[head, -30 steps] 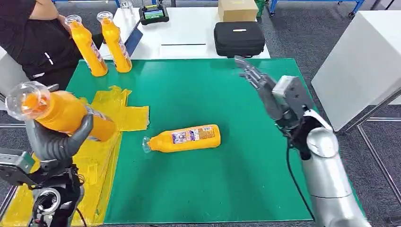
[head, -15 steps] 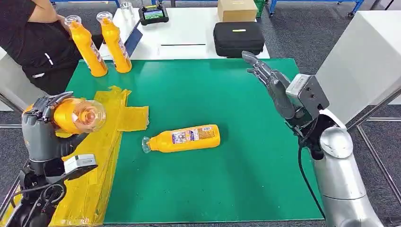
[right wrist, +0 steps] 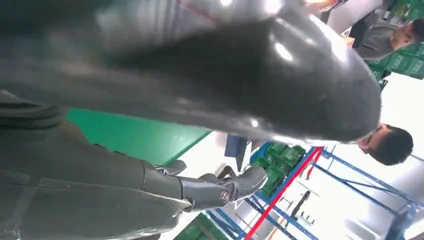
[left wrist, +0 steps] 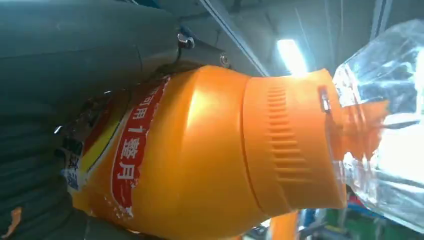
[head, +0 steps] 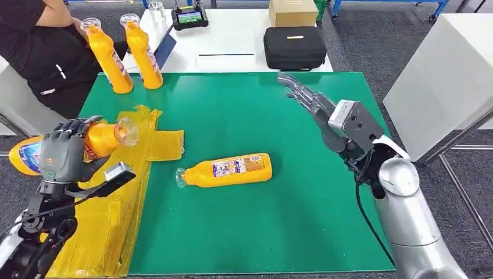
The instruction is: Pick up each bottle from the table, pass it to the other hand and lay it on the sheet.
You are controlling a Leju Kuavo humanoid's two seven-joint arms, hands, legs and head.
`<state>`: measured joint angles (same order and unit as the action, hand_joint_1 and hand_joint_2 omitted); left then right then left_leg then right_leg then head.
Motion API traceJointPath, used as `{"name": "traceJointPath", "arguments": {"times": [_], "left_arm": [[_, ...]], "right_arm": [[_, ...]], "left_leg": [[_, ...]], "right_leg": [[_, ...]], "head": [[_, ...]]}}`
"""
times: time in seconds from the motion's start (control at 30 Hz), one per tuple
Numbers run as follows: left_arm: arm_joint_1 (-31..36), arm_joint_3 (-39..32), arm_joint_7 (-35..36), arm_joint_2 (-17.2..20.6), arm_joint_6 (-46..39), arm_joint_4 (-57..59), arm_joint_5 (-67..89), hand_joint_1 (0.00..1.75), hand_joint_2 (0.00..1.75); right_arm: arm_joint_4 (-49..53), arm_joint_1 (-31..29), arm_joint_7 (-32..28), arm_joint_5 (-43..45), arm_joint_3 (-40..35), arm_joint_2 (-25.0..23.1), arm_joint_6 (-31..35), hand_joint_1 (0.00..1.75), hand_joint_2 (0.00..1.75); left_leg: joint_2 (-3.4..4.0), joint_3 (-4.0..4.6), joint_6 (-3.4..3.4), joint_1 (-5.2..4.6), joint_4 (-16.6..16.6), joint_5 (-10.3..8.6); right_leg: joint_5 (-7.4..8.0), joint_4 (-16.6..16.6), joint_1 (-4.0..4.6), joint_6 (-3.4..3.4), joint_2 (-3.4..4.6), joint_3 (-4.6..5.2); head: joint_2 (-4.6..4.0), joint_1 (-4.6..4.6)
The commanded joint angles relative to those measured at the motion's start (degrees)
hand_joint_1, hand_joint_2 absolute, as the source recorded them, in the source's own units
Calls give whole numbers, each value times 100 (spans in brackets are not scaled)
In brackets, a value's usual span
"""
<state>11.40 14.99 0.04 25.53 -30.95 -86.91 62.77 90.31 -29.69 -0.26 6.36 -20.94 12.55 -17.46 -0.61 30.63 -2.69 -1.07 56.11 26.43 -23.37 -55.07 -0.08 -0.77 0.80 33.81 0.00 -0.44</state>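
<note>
My left hand grips an orange bottle around its body, lying level over the yellow sheet with its clear cap toward the table's middle. The left wrist view has the same orange bottle close up with its clear cap. A second orange bottle lies on its side on the green table, cap toward the sheet. Two more orange bottles stand upright at the far left corner. My right hand hovers open above the table's far right, fingers stretched out.
A person in black stands at the far left next to the upright bottles. Beyond the green table a white table carries a black case, a cardboard box and a small device. A white cabinet stands to the right.
My left hand has turned the held bottle from slanting up and left to lying level, cap now toward the table's middle. My right hand swung slightly back and left again.
</note>
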Motion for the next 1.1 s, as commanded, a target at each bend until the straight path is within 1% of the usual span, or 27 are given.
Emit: {"name": "traceJointPath", "arguments": {"times": [0.03,0.1,0.13,0.17,0.23,0.27,0.33,0.47,0.5,0.53,0.57,0.6,0.63,0.67,0.7,0.73,0.77,0.87,0.93,0.97,1.1], "left_arm": [[1307,1126,556,-361,619,1423,992,175,175],[1549,1296,708,-446,840,1725,1221,175,175],[1675,1359,834,-541,983,1909,1352,175,175],[1800,1450,905,-658,1111,2114,1441,175,175],[1757,1519,1032,-819,1279,2184,1606,175,175],[1682,1533,1093,-891,1328,2171,1663,175,175],[1633,1542,1133,-911,1335,2146,1698,175,175],[1474,1377,1153,-1035,1436,2150,1643,175,175],[1420,1341,1142,-1059,1481,2148,1640,175,175],[1379,1331,1112,-1070,1515,2129,1626,175,175],[1333,1329,1091,-1083,1526,2085,1613,175,175],[1254,1277,1026,-1138,1660,1996,1478,175,175],[1214,1265,969,-1176,1828,1922,1384,140,175],[1124,1211,930,-1242,1934,1794,1316,2,175],[1105,1203,922,-1254,1957,1768,1312,2,175],[1078,1211,922,-1269,1958,1742,1313,2,175],[1051,1176,904,-1287,2020,1701,1282,0,0],[998,1055,828,-1319,2364,1579,1330,0,0],[1006,1041,822,-1309,2378,1581,1324,0,0],[1011,974,810,-1338,2425,1613,1238,0,0],[1104,834,722,-1423,2711,1769,917,0,0]], "right_arm": [[-161,-194,75,-168,-186,-128,-131,0,0],[-64,-142,173,-343,-222,-96,-191,0,0],[-64,-165,197,-373,-223,-92,-222,0,0],[-79,-240,240,-464,-271,-41,-286,0,0],[-57,-241,200,-495,-290,77,-328,0,0],[-38,-213,166,-536,-307,145,-337,0,0],[-30,-181,137,-547,-308,174,-334,0,0],[-78,-69,89,-592,-319,268,-308,0,0],[-58,0,85,-607,-249,227,-309,0,0],[-56,23,79,-648,-240,242,-319,0,0],[-67,40,79,-650,-219,264,-321,0,0],[-52,78,71,-692,-205,335,-333,0,0],[-51,123,44,-690,-168,380,-336,0,0],[-60,181,0,-728,-119,418,-339,0,0],[-70,194,-9,-736,-111,423,-342,0,0],[-73,210,-30,-746,-110,437,-347,0,0],[-90,214,-30,-746,-93,417,-348,0,0],[-225,201,-28,-783,-101,298,-370,0,0],[-243,201,-35,-797,-120,289,-371,0,0],[-271,192,-57,-827,-143,291,-365,0,0],[-476,141,-133,-893,-147,235,-363,0,0]], "left_leg": [[-23,-11,19,4,1,-2],[-35,-11,20,3,1,-4],[-30,-10,15,-1,-2,-5],[-30,-16,25,5,1,-1],[-13,-9,12,-1,-1,-2],[-20,-19,21,2,-1,1],[-12,-15,10,-2,-3,0],[-6,-14,12,2,0,4],[-6,-20,18,5,3,7],[-2,-11,10,1,-2,1],[-6,-23,17,4,-3,5],[-7,-15,12,1,-3,2],[-8,-21,19,5,0,6],[-5,-12,14,1,-1,3],[-6,-32,31,9,6,14],[-9,-15,15,3,-2,4],[-7,-23,23,7,3,10],[2,-15,21,6,5,11],[6,-6,13,4,2,5],[7,-16,21,6,4,10],[6,-13,18,7,5,7]], "right_leg": [[-6,0,3,0,-32,-20],[-8,1,3,0,-45,-22],[-6,2,0,-1,-37,-17],[-9,2,5,0,-41,-27],[-3,2,-3,-2,-23,-13],[-8,3,0,-3,-34,-26],[-5,5,-3,-4,-24,-18],[-6,4,1,-5,-19,-17],[-9,4,4,-5,-23,-25],[-3,6,0,-4,-15,-12],[-7,8,3,-4,-23,-26],[-4,7,1,-4,-20,-17],[-7,8,4,-4,-23,-26],[-4,5,0,-4,-18,-15],[-14,4,7,-5,-27,-39],[-6,9,1,-5,-23,-21],[-10,8,6,-5,-24,-30],[-8,4,4,-4,-13,-19],[-2,5,2,-2,-8,-8],[-7,3,4,-2,-10,-18],[-3,3,5,-2,-9,-14]], "head": [[0,0],[0,0],[0,0],[0,0],[0,0],[0,-4],[0,0],[0,-2],[0,0],[0,-2],[0,0],[0,-2],[0,0],[0,-4],[0,-2],[0,-2],[0,0],[0,0],[0,-2],[0,-2],[0,-4]]}}
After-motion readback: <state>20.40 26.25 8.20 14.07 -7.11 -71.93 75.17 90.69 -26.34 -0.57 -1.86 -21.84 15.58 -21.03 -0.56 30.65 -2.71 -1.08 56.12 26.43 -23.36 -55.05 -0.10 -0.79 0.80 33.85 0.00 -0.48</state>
